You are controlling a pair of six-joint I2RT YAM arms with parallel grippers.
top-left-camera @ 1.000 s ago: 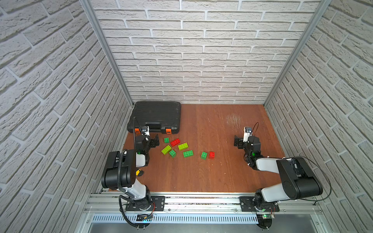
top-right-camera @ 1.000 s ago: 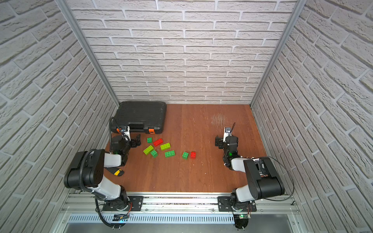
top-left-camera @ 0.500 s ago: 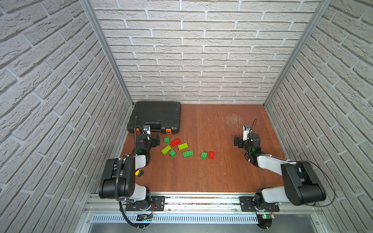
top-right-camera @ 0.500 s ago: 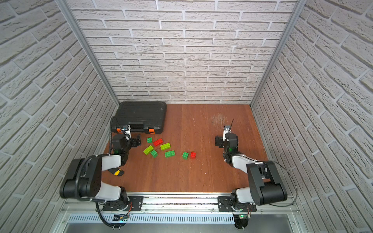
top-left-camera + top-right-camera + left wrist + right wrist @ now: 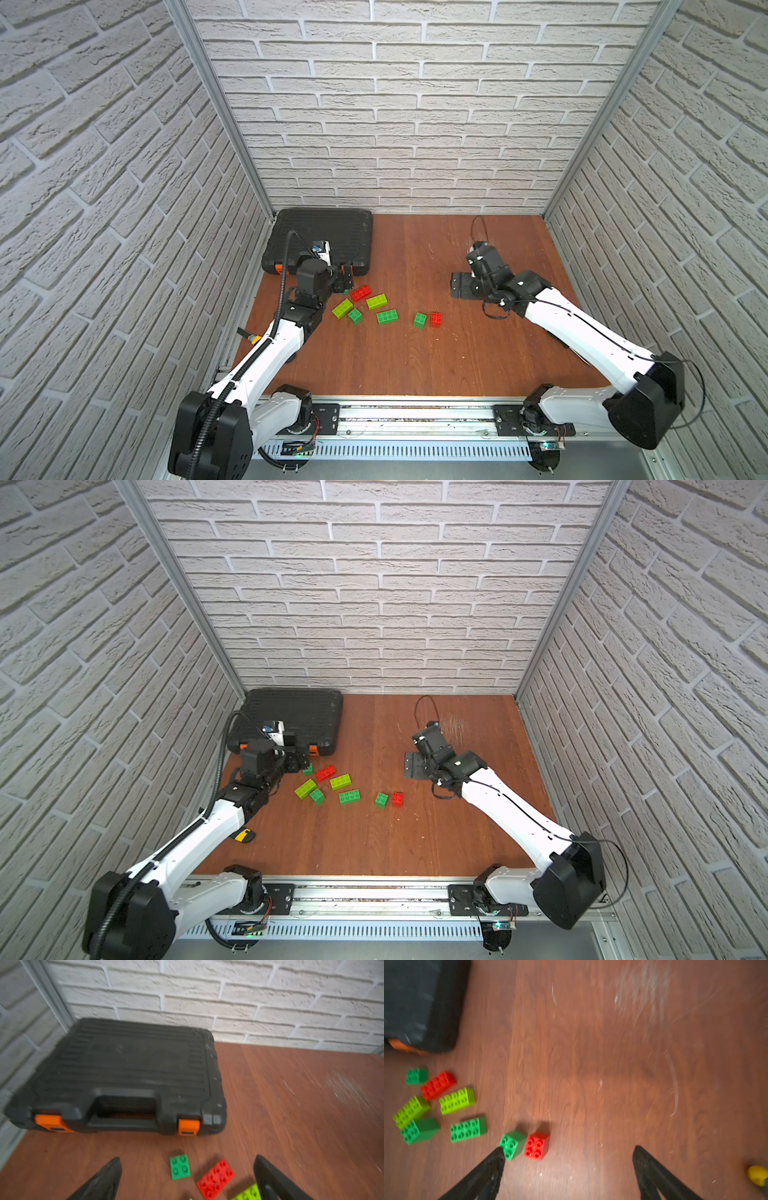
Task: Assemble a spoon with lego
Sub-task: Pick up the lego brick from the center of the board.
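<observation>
While both pairs of jaws were spread wide and empty, the lego was scattered unjoined on the table.
A green square brick and a red oblong brick were framed by the left jaws, near the black toolcase; a green square and a red square were seen side by side near the right jaws.

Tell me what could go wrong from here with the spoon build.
1. The right hand hangs open well above and to the right of the green square brick, which sits close beside the red square brick; closing on it might shove or catch both.
2. The left hand is open over the red oblong brick and crowded neighbours near the toolcase; it may scatter them.
</observation>
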